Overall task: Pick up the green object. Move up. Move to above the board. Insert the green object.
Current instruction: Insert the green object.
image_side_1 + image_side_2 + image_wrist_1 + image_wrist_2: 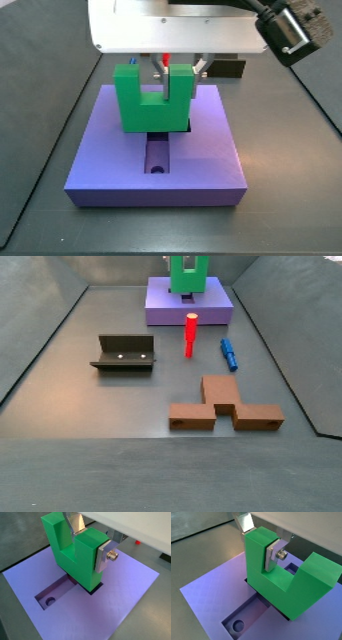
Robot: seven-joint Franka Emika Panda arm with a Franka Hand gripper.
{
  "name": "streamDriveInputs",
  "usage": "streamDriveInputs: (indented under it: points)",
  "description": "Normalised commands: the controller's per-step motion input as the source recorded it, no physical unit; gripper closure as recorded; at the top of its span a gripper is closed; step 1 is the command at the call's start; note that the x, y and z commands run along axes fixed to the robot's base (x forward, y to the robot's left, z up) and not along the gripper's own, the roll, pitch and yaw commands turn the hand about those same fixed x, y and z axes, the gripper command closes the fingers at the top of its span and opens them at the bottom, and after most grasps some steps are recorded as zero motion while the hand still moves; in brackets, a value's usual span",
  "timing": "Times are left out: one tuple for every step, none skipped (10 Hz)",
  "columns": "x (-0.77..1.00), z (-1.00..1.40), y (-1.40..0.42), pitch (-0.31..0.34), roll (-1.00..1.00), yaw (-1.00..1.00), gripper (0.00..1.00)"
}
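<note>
Background, as I see it from the console:

1. Table (94,406): flat, matte dark grey, plain, running from the near edge to the far end. It shows as the same grey in a side view (40,120) and a wrist view (20,532).
2. Left wall (34,306): grey panel leaning outward, meeting the table along a straight seam.
3. Right wall (301,316): matching grey panel, likewise slanted.
4. Back wall (120,268): grey, closing the far end.
5. Light: soft and even, with a pale sheen over the middle of the table.
6. For placement only: pincer (92,542), clamped on the green object (67,552), at the far end near the back wall.
</note>
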Motion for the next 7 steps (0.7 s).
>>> streamDriveInputs:
  points:
    - [0.18, -0.09, 0.0, 0.037, 0.07, -0.21, 1.0]
    - [0.11, -0.09, 0.0, 0.034, 0.06, -0.25, 1.0]
    - [0.0, -0.11, 0.0, 0.023, 0.05, -0.19, 1.0]
    - [-0.02, -0.17, 0.0, 0.0, 0.01, -0.12, 1.0]
    - [-0.1, -0.24, 0.0, 0.0, 0.0, -0.07, 1.0]
    - [-0.09, -0.45, 0.0, -0.066, 0.0, 0.0, 1.0]
    - [0.0, -0.4, -0.02, -0.043, 0.01, 0.0, 1.0]
